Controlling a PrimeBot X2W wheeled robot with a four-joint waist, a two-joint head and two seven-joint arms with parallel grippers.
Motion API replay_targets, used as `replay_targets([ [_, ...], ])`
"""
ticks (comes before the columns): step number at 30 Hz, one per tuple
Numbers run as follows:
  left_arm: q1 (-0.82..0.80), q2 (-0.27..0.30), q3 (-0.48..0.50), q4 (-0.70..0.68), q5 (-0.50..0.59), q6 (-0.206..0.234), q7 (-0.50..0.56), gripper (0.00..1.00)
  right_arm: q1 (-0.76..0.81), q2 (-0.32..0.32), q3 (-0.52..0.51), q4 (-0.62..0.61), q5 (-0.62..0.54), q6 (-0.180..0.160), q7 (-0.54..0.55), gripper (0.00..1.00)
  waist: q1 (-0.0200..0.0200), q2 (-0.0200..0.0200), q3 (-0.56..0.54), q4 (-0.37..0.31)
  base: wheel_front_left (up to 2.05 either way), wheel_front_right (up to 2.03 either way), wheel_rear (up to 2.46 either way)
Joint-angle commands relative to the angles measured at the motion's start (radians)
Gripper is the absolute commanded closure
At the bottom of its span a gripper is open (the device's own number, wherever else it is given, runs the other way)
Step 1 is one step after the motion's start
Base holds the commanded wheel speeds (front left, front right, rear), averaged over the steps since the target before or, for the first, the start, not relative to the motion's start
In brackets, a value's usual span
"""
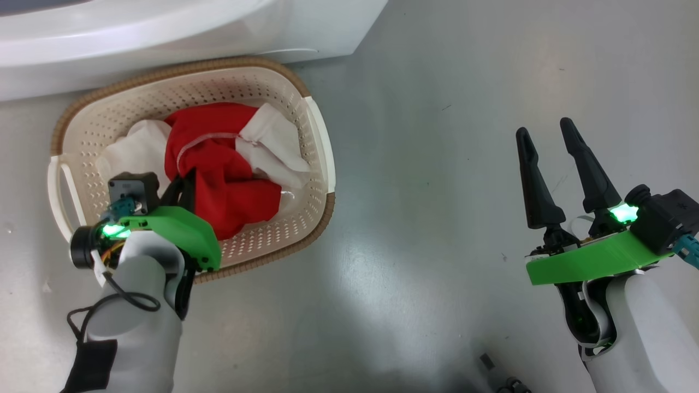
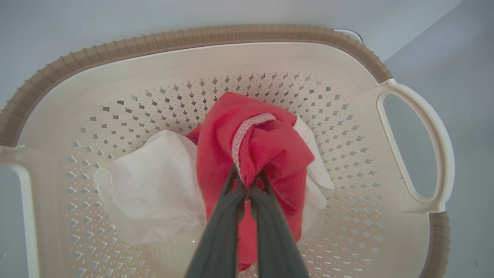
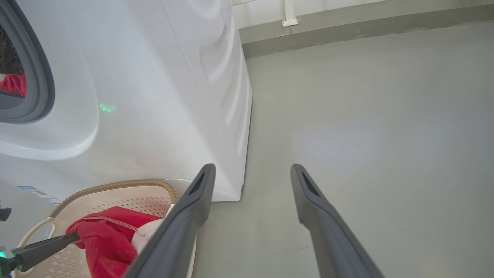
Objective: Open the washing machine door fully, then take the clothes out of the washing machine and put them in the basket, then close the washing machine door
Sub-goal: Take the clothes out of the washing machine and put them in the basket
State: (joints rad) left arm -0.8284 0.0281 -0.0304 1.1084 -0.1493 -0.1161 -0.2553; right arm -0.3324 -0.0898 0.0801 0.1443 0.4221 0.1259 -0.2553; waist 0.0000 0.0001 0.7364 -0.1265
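left fingers (image 2: 222, 227): clenched on a red fold of the clothes (image 2: 266, 150), tips buried in the fabric, low inside the basket (image 2: 193, 36).
why held so: the pinch on the top fold holds the bundle together. The arm reaches down over the near rim so the load lands mid-basket, not on the edge. Judgement: drop-off step, release is next.
clothes: red-and-white heap on the basket bottom, white panels spread to both sides, nothing over the rim.
right fingers (image 1: 538, 191): spread wide, holding nothing, above bare floor (image 1: 437, 164), well apart from the basket. Reads as parked clear of the left arm.
basket placement: on the floor, far rim just beside the washing machine (image 3: 154, 96) front, near the opening. That makes a short carry from drum to basket.
drum: grey gasket (image 3: 44, 77) is uncovered in the right wrist view, with a red piece (image 3: 13, 84) inside it. Judgement: more to fetch, task roughly midway, door closing not yet done.
around: blue label (image 3: 34, 192) low on the machine front, grey skirting (image 3: 347, 38) along the wall, small dark bits (image 1: 491, 371) on the floor near the robot's base, too small to tell.
in the way: the basket's near wall and handle (image 2: 424, 116) sit close to the left wrist. Lifting straight up after release would avoid a snag. A loose fold could cling to the tips.
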Motion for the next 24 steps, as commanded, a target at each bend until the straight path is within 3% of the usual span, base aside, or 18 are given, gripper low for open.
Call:
replay_targets([
  [1, 0.007, 0.028, 0.020, 0.004, 0.004, -0.003, -0.006, 0.89, 0.010, -0.004, 0.023, -0.024, -0.002, 0.005, -0.006, 0.00, 0.0000, -0.0001, 0.004, -0.001, 0.00, 0.00, 0.00],
  [2, 0.004, 0.028, 0.021, 0.008, 0.004, -0.003, -0.006, 0.71, 0.009, -0.005, 0.024, -0.024, -0.002, 0.005, -0.006, 0.00, 0.0000, -0.0001, 0.005, -0.001, 0.00, 0.00, 0.00],
  [4, 0.001, 0.028, 0.024, 0.014, 0.003, -0.003, -0.006, 0.54, 0.008, -0.006, 0.024, -0.023, -0.003, 0.005, -0.006, 0.00, 0.0000, -0.0001, 0.004, -0.002, 0.00, 0.00, 0.00],
  [5, 0.000, 0.028, 0.025, 0.016, 0.002, -0.003, -0.006, 0.31, 0.008, -0.006, 0.024, -0.023, -0.003, 0.005, -0.006, 0.00, 0.0000, -0.0001, 0.003, -0.001, 0.00, 0.00, 0.00],
  [6, 0.000, 0.028, 0.025, 0.016, 0.002, -0.003, -0.006, 0.31, 0.008, -0.006, 0.024, -0.023, -0.003, 0.005, -0.006, 0.00, 0.0000, -0.0001, 0.003, -0.001, 0.00, 0.00, 0.00],
  [7, 0.002, 0.027, 0.027, 0.016, 0.000, -0.001, -0.006, 0.00, 0.009, -0.007, 0.023, -0.022, -0.004, 0.005, -0.006, 0.00, 0.0000, -0.0001, -0.001, 0.000, 0.00, 0.00, 0.00],
  [24, 0.070, 0.023, 0.047, -0.045, -0.042, -0.003, -0.006, 0.00, 0.024, -0.020, 0.017, -0.004, -0.007, 0.005, -0.006, 0.00, 0.0000, -0.0001, -0.081, 0.023, 0.00, 0.00, 0.00],
])
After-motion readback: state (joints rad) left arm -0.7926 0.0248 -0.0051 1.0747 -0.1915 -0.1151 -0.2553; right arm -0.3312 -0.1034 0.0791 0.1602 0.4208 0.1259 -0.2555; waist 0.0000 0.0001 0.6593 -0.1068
